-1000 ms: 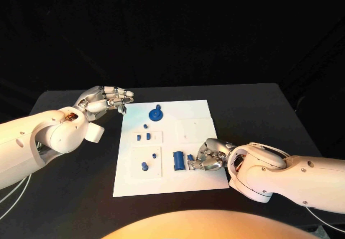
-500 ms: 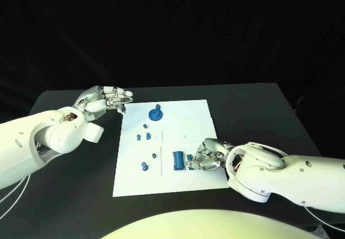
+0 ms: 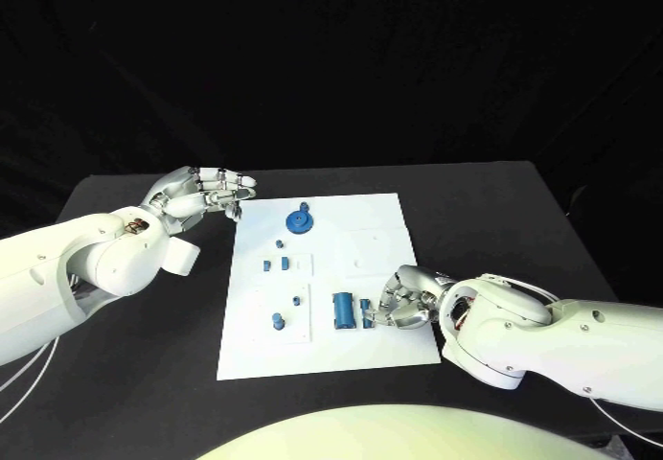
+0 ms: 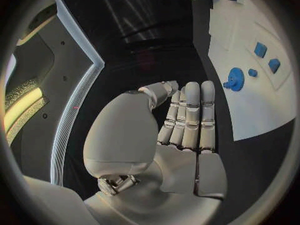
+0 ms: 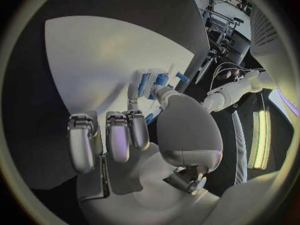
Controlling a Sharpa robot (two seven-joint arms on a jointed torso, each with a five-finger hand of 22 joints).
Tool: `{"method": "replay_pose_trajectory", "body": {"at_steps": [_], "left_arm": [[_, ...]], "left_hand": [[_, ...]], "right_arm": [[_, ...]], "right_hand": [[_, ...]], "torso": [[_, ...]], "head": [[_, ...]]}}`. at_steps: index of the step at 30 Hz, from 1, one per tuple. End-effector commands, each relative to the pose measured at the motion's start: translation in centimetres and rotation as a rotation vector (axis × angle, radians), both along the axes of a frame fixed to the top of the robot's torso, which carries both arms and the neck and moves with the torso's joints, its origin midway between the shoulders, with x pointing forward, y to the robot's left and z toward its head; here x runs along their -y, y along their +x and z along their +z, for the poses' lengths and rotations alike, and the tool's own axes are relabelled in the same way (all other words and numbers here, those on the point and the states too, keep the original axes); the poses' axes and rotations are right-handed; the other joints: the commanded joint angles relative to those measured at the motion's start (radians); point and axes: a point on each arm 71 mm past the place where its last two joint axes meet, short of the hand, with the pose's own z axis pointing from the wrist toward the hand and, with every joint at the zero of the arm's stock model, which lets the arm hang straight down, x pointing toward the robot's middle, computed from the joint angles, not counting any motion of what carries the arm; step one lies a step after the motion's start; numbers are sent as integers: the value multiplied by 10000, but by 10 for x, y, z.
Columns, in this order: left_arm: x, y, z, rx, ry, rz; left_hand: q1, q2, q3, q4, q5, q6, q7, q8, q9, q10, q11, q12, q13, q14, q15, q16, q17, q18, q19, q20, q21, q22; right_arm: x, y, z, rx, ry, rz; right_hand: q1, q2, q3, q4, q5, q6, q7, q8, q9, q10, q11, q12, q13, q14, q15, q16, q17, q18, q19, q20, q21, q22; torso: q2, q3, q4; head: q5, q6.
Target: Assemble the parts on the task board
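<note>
The white task board (image 3: 373,355) lies in the middle of the black table. On it are a blue gear (image 3: 300,220), two small blue blocks (image 3: 277,262), two small blue pegs (image 3: 284,314) and a long blue part (image 3: 341,310). My right hand (image 3: 405,299) rests low on the board's right side, its thumb and a finger pinching a small blue part (image 3: 366,310) just right of the long part. The right wrist view shows that blue part (image 5: 161,80) between the fingertips of the right hand (image 5: 144,130). My left hand (image 3: 205,196) hovers at the board's far left corner, holding nothing, its fingers (image 4: 187,115) straight.
Black table surface (image 3: 525,211) surrounds the board, wide on the right and left sides. The left wrist view shows the gear (image 4: 235,79) and small blocks (image 4: 260,49) on the board (image 4: 250,110) beyond the fingers. A raised white square (image 3: 371,247) sits on the board's right half.
The right hand is still over the small blue part beside the long part. The left hand has stayed still.
</note>
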Motion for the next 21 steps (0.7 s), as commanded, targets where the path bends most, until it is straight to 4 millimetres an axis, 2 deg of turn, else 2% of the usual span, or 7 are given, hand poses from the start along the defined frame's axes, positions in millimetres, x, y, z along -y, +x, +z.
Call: {"method": "replay_pose_trajectory", "body": {"at_steps": [1,8,13,16,18,19,21], "left_arm": [[1,1,1,91,-198,49],[-1,4,1,239,-569,547],[-7,11,-2,367,-1081,1501],[-10,17,-6,410,-1321,2079],[-11,21,-8,451,-1407,2318],[-11,25,-10,511,-1453,2514],[-11,30,-12,593,-1470,2723]], "left_hand": [[-73,59,80,1,48,-88,-7,60,-15,-72,-7,64,-12,-53,-19,-8,-11,156,-104,0,43,11],[-591,-98,-147,347,5,-173,-23,150,-30,-143,-9,160,-25,-219,44,-48,-34,144,-233,90,-262,-179],[-730,-251,-432,720,-9,-378,9,352,-39,-303,80,346,-48,-1420,212,-1228,-636,117,-780,310,-1690,-1034],[-683,-290,-517,916,-12,-479,59,477,-53,-493,171,277,-182,-1892,360,-2045,-1072,109,-953,483,-2639,-1631],[-599,-284,-493,931,-14,-433,34,563,-44,-484,180,202,-273,-2088,407,-2385,-1239,101,-1027,542,-2984,-1846],[-534,-317,-402,999,-31,-384,1,587,-85,-262,191,-60,-507,-2509,525,-3206,-1613,85,-1260,701,-3782,-2335],[-523,-414,-303,1129,-49,-467,-42,334,-232,-83,285,-662,-881,-2779,694,-4294,-2050,100,-1374,947,-4852,-3025]], "right_arm": [[4,8,8,827,802,-33],[19,40,32,2563,2817,-115],[41,82,48,3421,4632,-738],[52,105,48,3432,5468,-1294],[57,118,46,3357,5845,-1683],[62,130,43,3239,6197,-2041],[65,142,39,3146,6576,-2383]], "right_hand": [[213,-62,-69,-35,-49,-91,64,-131,-49,609,0,29,2100,982,1,1,2337,-143,1029,-42,54,2634],[882,-195,-176,-30,-166,-567,316,-513,-209,369,218,-402,1902,913,184,-157,2048,-83,950,102,-248,2552],[1607,-230,-268,-56,-306,-910,523,-815,-316,-602,404,-2140,1046,675,345,-698,1199,323,339,273,-2425,1932],[2175,-210,-351,-28,-456,-1383,765,-935,-302,-2492,644,-5034,-554,-197,567,-2290,-840,933,-872,495,-6263,630],[2296,-252,-397,2,-348,-1799,957,-988,-331,-4462,828,-7659,-2081,-1445,754,-4245,-2950,1469,-2314,657,-10293,-922],[2332,-305,-457,4,-355,-2265,1136,-1105,-407,-4940,1029,-8054,-2475,-2603,935,-6003,-4660,1614,-3006,820,-11963,-1770],[2519,-219,-455,23,-378,-2574,1456,-940,-464,-5801,1444,-9535,-4221,-4026,1300,-8011,-5816,1622,-3852,1322,-13617,-3343]], "torso": [[-20,-3,-10],[-111,-65,-13],[-303,-167,-5],[-419,-238,-21],[-472,-267,-11],[-516,-277,-8],[-565,-289,-24]], "head": [[15,54],[24,224],[64,433],[120,666],[156,811],[174,905],[221,1051]]}}
